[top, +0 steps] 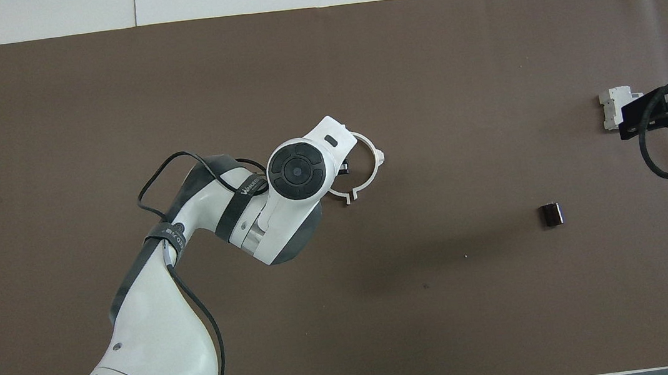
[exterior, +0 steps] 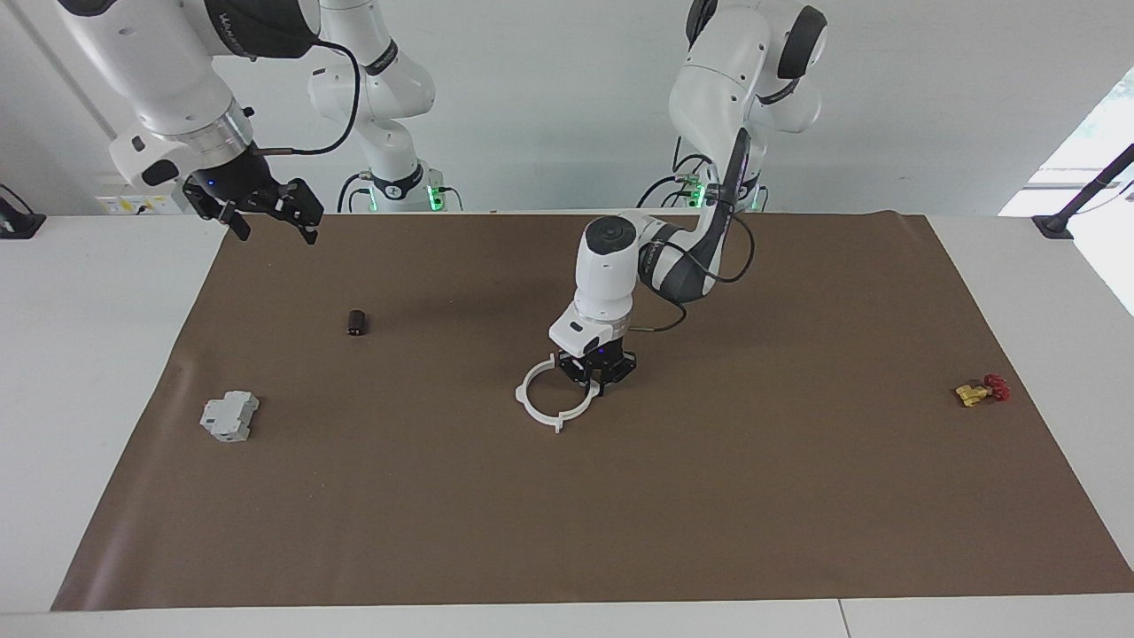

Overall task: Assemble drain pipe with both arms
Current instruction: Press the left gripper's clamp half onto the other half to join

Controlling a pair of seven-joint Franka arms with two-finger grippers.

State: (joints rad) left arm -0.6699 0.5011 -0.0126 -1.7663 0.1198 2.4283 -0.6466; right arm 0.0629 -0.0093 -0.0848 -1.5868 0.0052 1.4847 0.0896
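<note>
Your drain pipe lies flat as one white ring with small nubs around its rim, on the brown mat that covers the middle of the table. You have the left claw down at the ring, pointing straight down at the part of the rim that faces the left arm's end of the table. Its fingers sit at the rim, and they are pinched on it. In the overhead view the left arm's wrist hides that part of the ring.

Toward the right arm's end from the ring, and nearer to the robots, a small dark cylinder lies on the mat. Toward that same end, a grey boxy block rests near the mat's edge. Your right claw waits in the air above that end of the table with its fingers apart and nothing between them.

Well apart from the ring, near the left arm's end of the mat, lies a small yellow-and-red valve.
</note>
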